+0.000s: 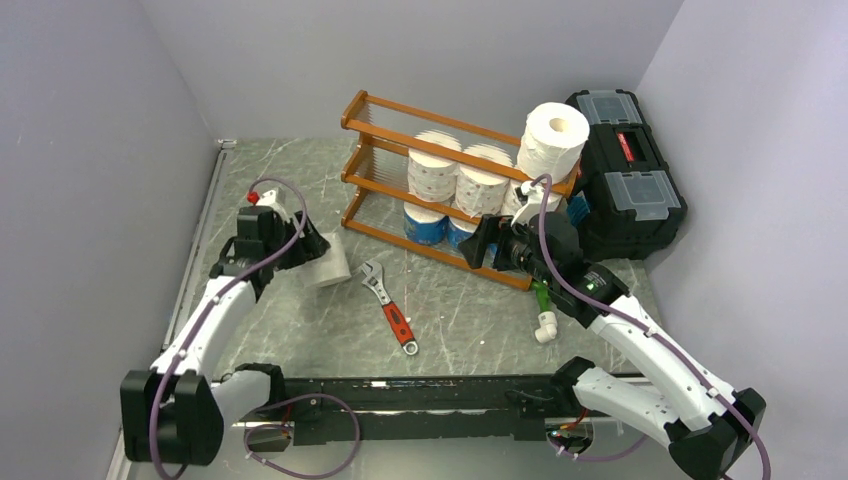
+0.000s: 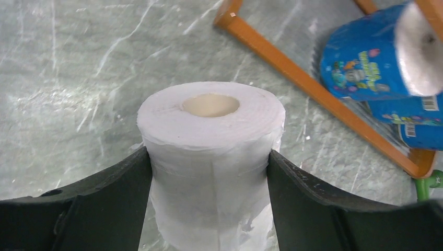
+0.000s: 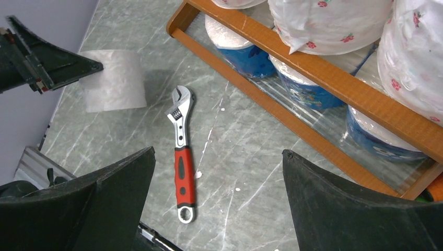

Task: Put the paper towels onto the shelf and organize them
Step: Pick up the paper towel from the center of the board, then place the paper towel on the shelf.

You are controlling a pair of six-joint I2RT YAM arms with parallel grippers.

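Top external view first. Spotted the shelf (image 1: 385, 234) standing slantwise toward 1 o'clock on the grey table (image 1: 280, 180), already loaded: a fat white roll (image 1: 553, 140) perched on the top tier at its 3 o'clock end, rolls with reddish print (image 1: 433, 165) on the middle tier, blue-wrapped rolls (image 1: 425, 225) on the bottom. Out at 9 o'clock, well apart from the shelf, found a plain white roll (image 1: 328, 266), tilted, sitting in the left gripper (image 1: 305, 250); couldn't tell whether it touched the table. Checked the left wrist view: saw black fingers (image 2: 120, 193) pressed flush against both sides of that roll, hollow core facing the camera, so gripping it. Found the right gripper (image 1: 482, 245) parked just in front of the shelf's bottom rail; in the right wrist view, saw those fingers spread wide with nothing between them. Also noticed a red-handled wrench (image 1: 390, 305) lying between the two grippers, around 6 o'clock from the shelf's left end. Spotted a black toolbox (image 1: 625, 170) right beside the shelf at 2 o'clock, and a small green-and-white fitting (image 1: 543, 310) near the right arm.
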